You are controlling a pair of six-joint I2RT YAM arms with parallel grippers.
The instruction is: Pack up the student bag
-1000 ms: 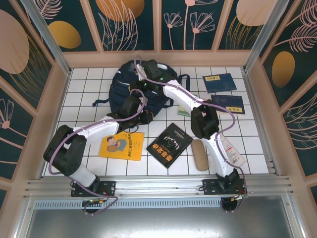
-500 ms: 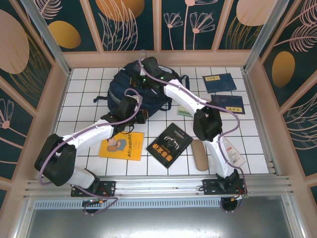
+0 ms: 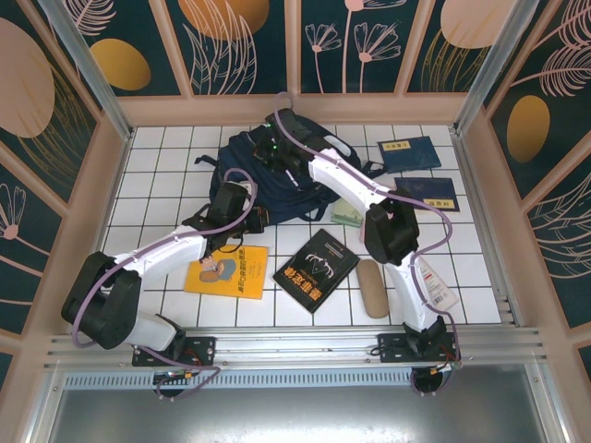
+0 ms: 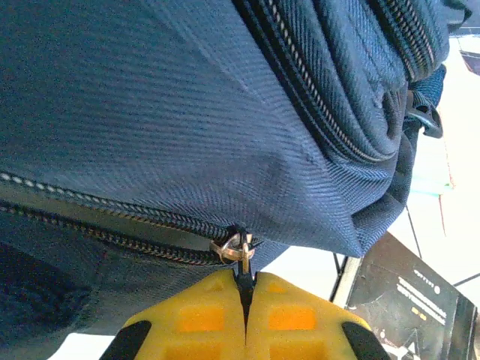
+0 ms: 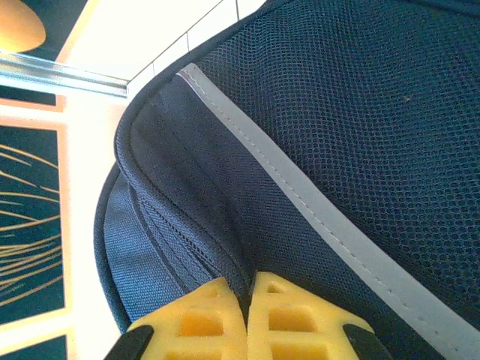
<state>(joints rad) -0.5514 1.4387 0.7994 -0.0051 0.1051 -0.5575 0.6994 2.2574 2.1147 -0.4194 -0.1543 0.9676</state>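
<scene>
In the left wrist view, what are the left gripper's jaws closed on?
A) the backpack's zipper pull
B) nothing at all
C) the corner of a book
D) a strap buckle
A: the left gripper has its yellow jaws pressed together on the metal zipper pull of the student bag.
</scene>
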